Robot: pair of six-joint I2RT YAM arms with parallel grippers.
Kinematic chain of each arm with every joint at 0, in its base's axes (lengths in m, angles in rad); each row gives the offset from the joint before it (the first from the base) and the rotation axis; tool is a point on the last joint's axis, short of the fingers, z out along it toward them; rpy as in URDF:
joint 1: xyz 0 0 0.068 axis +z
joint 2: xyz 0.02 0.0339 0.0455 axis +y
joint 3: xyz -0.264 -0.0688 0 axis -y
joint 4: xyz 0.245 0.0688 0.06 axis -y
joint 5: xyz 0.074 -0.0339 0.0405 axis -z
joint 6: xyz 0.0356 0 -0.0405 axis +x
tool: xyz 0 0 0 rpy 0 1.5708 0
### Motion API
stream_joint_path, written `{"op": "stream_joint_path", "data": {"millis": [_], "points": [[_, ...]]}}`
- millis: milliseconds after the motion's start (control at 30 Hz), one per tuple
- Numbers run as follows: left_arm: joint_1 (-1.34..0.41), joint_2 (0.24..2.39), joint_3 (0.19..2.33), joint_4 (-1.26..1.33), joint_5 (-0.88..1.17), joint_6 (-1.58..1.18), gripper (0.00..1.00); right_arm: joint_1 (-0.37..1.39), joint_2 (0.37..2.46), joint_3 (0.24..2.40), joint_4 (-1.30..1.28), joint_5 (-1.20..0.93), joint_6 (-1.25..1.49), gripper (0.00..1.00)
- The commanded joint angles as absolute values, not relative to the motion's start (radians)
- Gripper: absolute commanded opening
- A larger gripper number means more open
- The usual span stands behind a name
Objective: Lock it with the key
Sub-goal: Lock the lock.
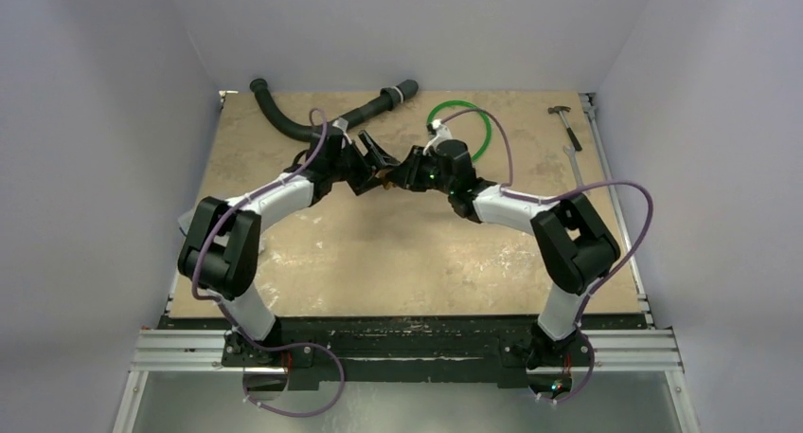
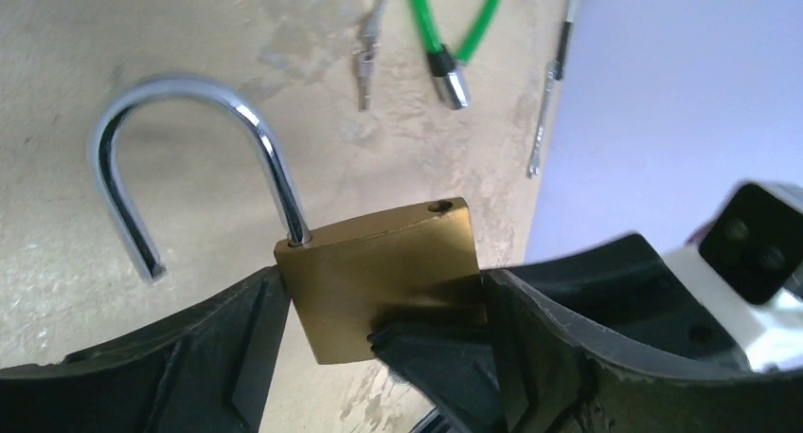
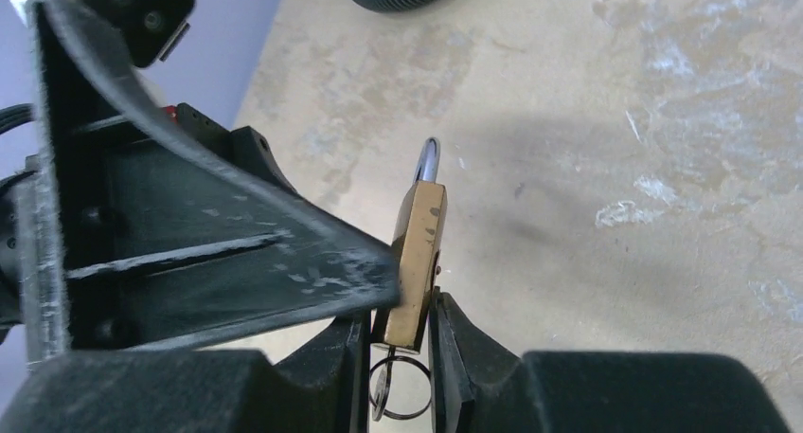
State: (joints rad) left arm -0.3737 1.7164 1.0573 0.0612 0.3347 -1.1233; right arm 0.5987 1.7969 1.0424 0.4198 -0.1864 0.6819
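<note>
The brass lock (image 2: pixel 379 262) is held in the air by my right gripper, its silver shackle (image 2: pixel 180 92) swung open. My left gripper (image 2: pixel 383 300) is opening around the lock's two side edges. My right gripper (image 3: pixel 402 338) is shut across the lower end of the lock (image 3: pixel 417 253), which shows edge-on there. A thin wire ring with a small silver key (image 3: pixel 381 390) hangs under the lock between the right fingers; the keyhole is hidden. In the top view the left gripper (image 1: pixel 372 171) and the right gripper (image 1: pixel 405 174) meet at the lock (image 1: pixel 387 177).
A green cable loop (image 1: pixel 461 130) lies behind the right gripper, and its silver end (image 2: pixel 452 81) shows in the left wrist view. Small silver key-like pieces (image 2: pixel 366 54) lie on the table. A black hose (image 1: pixel 312 120) lies at the back left. A small hammer (image 1: pixel 565 120) and a wrench (image 1: pixel 574 163) lie by the right edge.
</note>
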Motion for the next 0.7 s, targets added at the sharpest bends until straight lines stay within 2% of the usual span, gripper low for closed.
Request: {"op": "stream_joint_path", "data": {"millis": [0, 133, 233, 400, 533, 667], "points": [[-0.342, 1.57, 1.132, 0.143, 0.403, -0.915, 0.83, 0.493, 1.685, 1.011, 0.509, -0.351, 0.759, 0.0], [-0.33, 1.497, 1.134, 0.103, 0.433, -0.703, 0.94, 0.43, 1.66, 0.973, 0.555, -0.466, 0.771, 0.0], [-0.313, 1.47, 1.134, 0.065, 0.501, -0.55, 0.96, 0.399, 1.647, 0.944, 0.595, -0.529, 0.793, 0.0], [-0.258, 1.46, 1.142, -0.054, 0.67, -0.119, 0.97, 0.358, 1.632, 0.915, 0.667, -0.697, 0.813, 0.0], [-0.249, 1.412, 1.107, -0.141, 0.69, 0.285, 0.96, 0.347, 1.605, 0.931, 0.663, -0.847, 0.808, 0.0], [-0.249, 1.34, 1.017, -0.111, 0.744, 0.505, 0.89, 0.347, 1.541, 0.915, 0.651, -0.933, 0.813, 0.0]]}}
